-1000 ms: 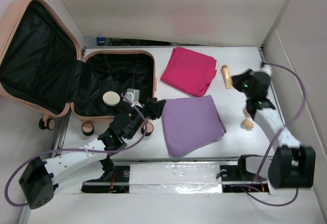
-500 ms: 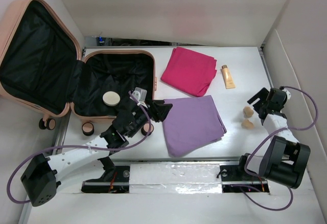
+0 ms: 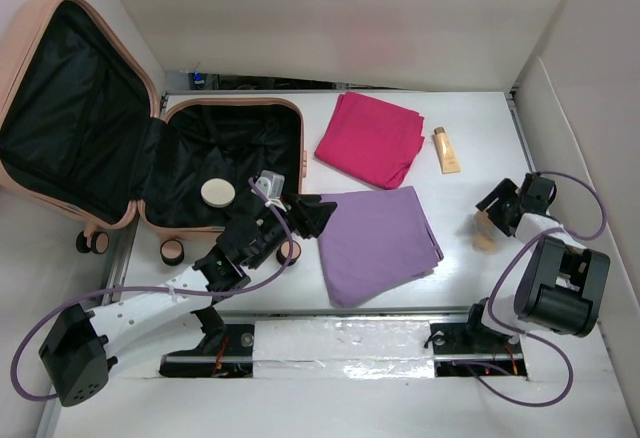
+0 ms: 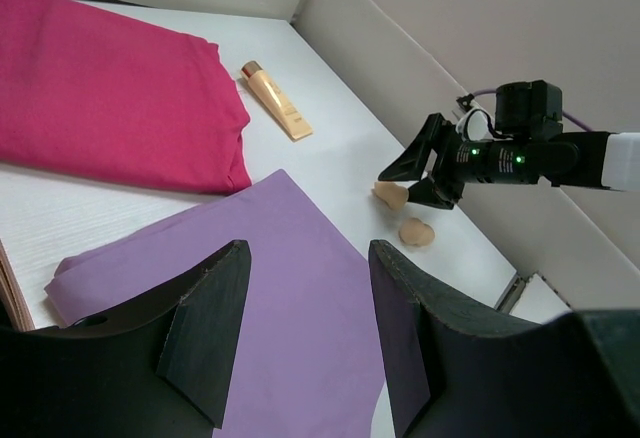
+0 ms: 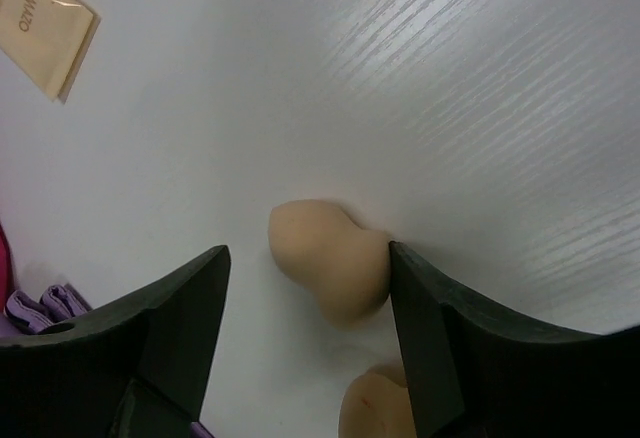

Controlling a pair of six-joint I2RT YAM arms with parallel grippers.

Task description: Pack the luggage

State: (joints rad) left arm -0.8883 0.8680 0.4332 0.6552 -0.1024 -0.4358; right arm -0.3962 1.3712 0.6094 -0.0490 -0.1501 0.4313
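The peach-pink hard-shell suitcase [image 3: 230, 104] lies open at the upper left of the overhead view, its lid hanging past the white tabletop [image 3: 470, 108]. A round cream disc [image 3: 217, 193] rests on its black lining. Only this view shows most of the case.

The left end effector [image 3: 305, 213] hovers at the edge of the folded purple cloth [image 3: 378, 240]. Its own camera shows the fingers spread with nothing between them, and beyond them the magenta folded cloth [image 4: 100, 88] and the tan tube [image 4: 275, 101].

At the right, the right end effector [image 3: 497, 208] is down by two beige sponges. Its wrist camera shows what the overhead cannot. The fingers are spread around one beige teardrop sponge [image 5: 330, 258], which meets the finger at frame right, with a gap on the other side. The second sponge [image 5: 375, 408] lies just below.
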